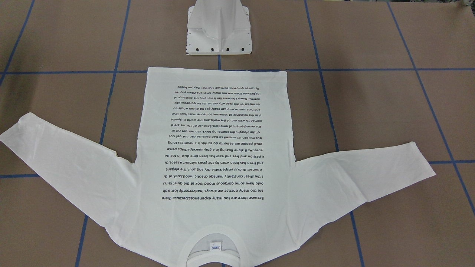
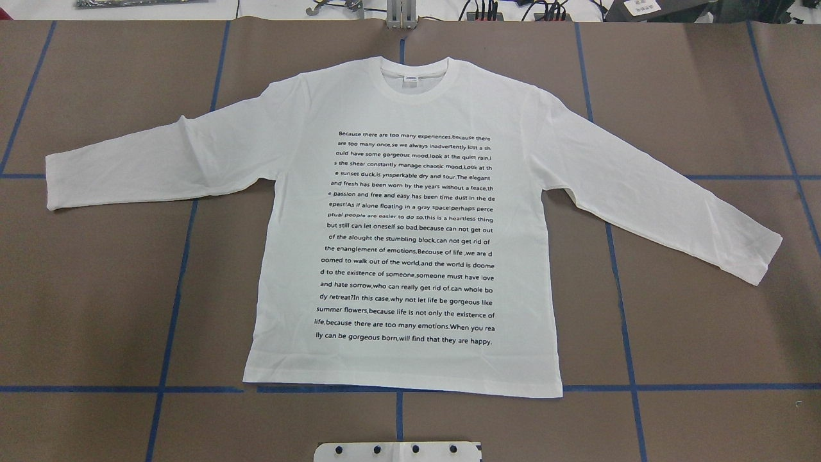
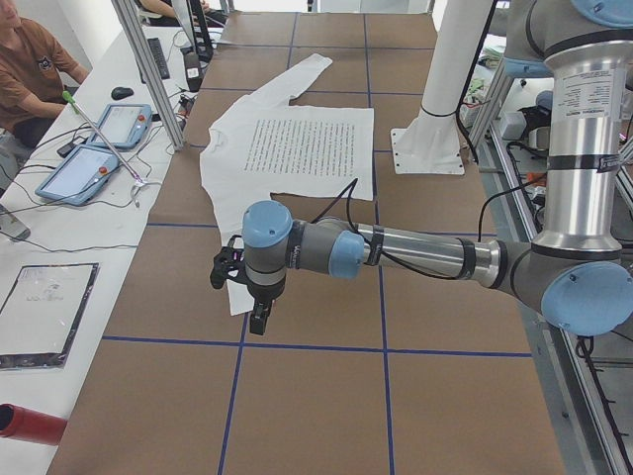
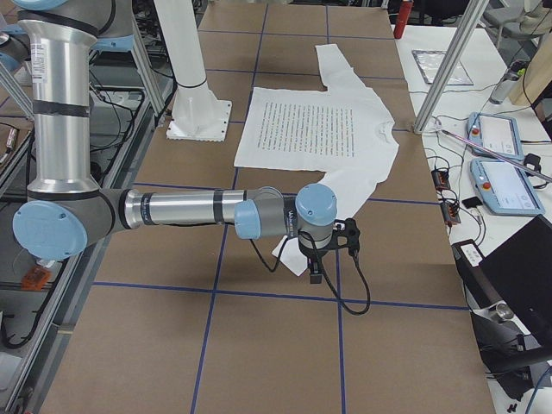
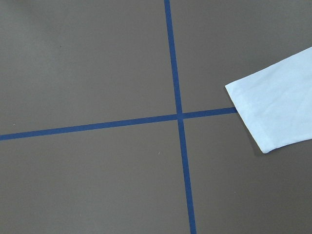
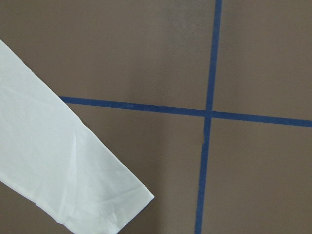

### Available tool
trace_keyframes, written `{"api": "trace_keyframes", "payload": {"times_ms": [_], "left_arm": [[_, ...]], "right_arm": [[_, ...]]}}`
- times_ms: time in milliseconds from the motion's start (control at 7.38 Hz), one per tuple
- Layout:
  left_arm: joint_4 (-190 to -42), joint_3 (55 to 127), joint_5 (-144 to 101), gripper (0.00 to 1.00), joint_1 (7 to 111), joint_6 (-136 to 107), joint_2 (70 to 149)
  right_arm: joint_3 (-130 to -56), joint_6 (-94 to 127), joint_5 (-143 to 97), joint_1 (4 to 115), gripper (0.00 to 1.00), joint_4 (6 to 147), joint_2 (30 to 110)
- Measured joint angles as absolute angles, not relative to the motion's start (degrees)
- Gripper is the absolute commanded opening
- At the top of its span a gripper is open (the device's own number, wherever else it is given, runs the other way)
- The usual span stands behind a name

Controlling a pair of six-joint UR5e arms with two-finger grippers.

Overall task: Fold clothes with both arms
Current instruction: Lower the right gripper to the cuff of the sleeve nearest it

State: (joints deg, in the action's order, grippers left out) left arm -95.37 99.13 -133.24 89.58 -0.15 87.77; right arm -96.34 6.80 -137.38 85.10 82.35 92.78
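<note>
The white long-sleeved shirt [image 2: 410, 102] lies flat on the brown table, printed text up, both sleeves spread outward; it also shows in the front-facing view [image 1: 215, 207]. Its collar points away from the robot. My left gripper [image 3: 259, 317] hangs over the table by the end of one sleeve; that cuff [image 5: 273, 112] shows in the left wrist view. My right gripper [image 4: 316, 274] hangs by the other sleeve's end, whose cuff [image 6: 73, 175] shows in the right wrist view. Both grippers show only in the side views, so I cannot tell whether they are open or shut.
The white pedestal base [image 1: 219, 33] stands just behind the shirt's hem. Blue tape lines [image 2: 173, 308] grid the table. Tablets [image 3: 74, 173], cables and a seated person [image 3: 30, 69] are along the far side. Aluminium frame posts [image 4: 448, 65] stand at that edge.
</note>
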Motion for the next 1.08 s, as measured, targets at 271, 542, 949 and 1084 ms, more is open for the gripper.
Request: {"api": "trace_keyframes", "payload": {"times_ms": [271, 542, 949, 1084], "left_arm": [[-97.79, 97.82, -135.09, 1.00, 89.56, -1.30, 88.09], [-98.80, 97.31, -135.27, 1.00, 89.56, -3.49, 88.30], [-99.87, 97.47, -135.28, 1.00, 89.56, -4.09, 88.33], [-100.18, 97.54, -135.32, 1.00, 89.56, -4.17, 88.33]], "right_arm": [[-94.35, 21.32, -134.17, 76.66, 1.00, 69.81, 93.55], [-87.20, 25.73, -132.88, 72.03, 1.00, 53.47, 95.15], [-82.47, 26.43, -132.06, 69.09, 1.00, 43.94, 96.41], [-82.12, 26.55, -131.12, 67.96, 1.00, 43.75, 96.33]]}}
